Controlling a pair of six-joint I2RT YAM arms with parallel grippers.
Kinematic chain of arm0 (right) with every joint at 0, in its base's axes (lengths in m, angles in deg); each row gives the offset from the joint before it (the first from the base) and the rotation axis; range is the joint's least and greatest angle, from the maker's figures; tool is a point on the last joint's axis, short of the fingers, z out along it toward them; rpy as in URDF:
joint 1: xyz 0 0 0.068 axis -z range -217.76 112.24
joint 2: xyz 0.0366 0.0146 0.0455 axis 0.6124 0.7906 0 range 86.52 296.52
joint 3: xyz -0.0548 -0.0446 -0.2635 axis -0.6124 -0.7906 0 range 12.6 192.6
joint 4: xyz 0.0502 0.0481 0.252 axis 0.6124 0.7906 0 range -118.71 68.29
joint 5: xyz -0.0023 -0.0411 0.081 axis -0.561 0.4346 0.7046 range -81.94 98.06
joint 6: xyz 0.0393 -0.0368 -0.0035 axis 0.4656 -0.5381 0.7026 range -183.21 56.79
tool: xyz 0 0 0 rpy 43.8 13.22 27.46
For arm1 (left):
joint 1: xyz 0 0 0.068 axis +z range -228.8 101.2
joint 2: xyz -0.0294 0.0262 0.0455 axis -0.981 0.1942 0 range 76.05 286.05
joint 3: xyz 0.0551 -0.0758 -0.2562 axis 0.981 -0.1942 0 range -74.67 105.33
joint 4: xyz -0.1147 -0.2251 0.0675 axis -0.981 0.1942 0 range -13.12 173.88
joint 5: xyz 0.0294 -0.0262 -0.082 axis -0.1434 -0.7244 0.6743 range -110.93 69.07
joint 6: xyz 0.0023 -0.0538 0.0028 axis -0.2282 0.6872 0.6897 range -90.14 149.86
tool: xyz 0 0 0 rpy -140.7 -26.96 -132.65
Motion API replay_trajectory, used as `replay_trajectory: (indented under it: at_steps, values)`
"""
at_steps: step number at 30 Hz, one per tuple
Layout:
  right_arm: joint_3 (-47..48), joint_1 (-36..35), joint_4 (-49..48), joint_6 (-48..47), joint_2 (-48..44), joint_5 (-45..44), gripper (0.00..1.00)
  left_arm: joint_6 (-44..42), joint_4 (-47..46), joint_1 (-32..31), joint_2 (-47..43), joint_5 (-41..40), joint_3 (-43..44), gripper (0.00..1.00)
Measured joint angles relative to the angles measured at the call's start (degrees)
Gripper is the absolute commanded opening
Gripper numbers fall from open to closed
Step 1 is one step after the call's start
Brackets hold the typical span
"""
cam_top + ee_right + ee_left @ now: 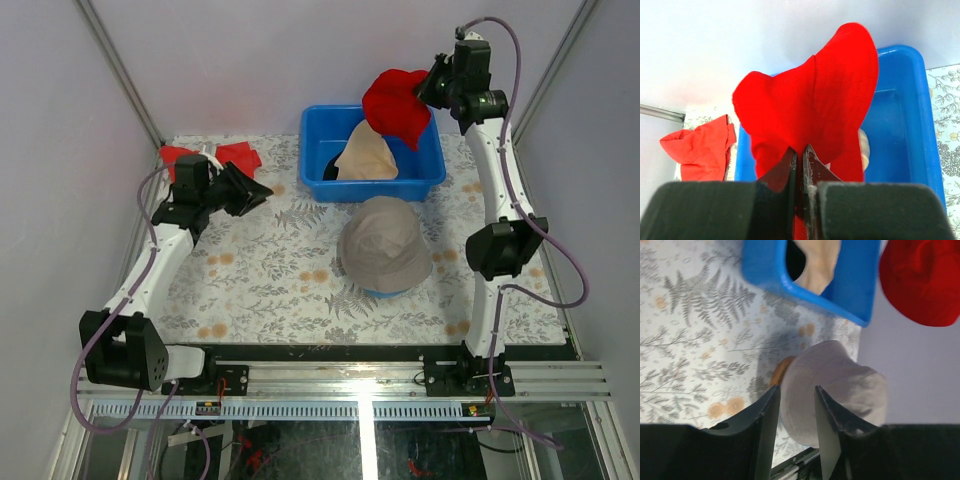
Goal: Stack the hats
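A: Where the right gripper hangs above the blue bin, what has it got?

B: The red hat. Its dark fingers are pinched almost together on a fold of the soft, matte fabric. The hat droops limp with its brim flopping, over the bin's far right part.

A: And inside the bin?

B: The peach-beige hat, slumped into a rough cone against smooth, glossy plastic walls with rounded corners.

A: The other two?

B: They are in the middle of the worktop, which wears a pale cloth printed with grey ferns and orange blossoms. The grey-khaki hat sits crown up, domed and faintly creased, on top of the blue hat — only a sliver of blue brim shows at its near edge.

A: The left gripper?

B: It is parted a little, with nothing between its black fingers, and held above the worktop's left side. Behind it a flat red cloth lies crumpled at the far left corner.
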Motion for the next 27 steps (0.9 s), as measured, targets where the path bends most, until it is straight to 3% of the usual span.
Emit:
replay_trajectory:
  at_steps: [6,11,19,27]
  values:
    - [-1.4,0.0,0.1,3.0,-3.7,2.6,0.0,2.1,-0.6,0.0,-0.4,2.4,5.6,0.42]
    - [-9.1,0.0,-2.1,10.0,-9.6,7.6,0.0,8.6,-5.3,0.0,0.0,5.9,5.6,0.45]
    - [-22.3,0.0,-14.4,25.5,-17.9,15.6,0.0,30.7,-29.2,0.1,0.3,10.2,-8.0,0.52]
    - [-35.5,-0.8,-37.4,47.7,-22.1,20.5,0.0,51.8,-52.8,-3.9,3.4,7.3,-12.3,0.6]
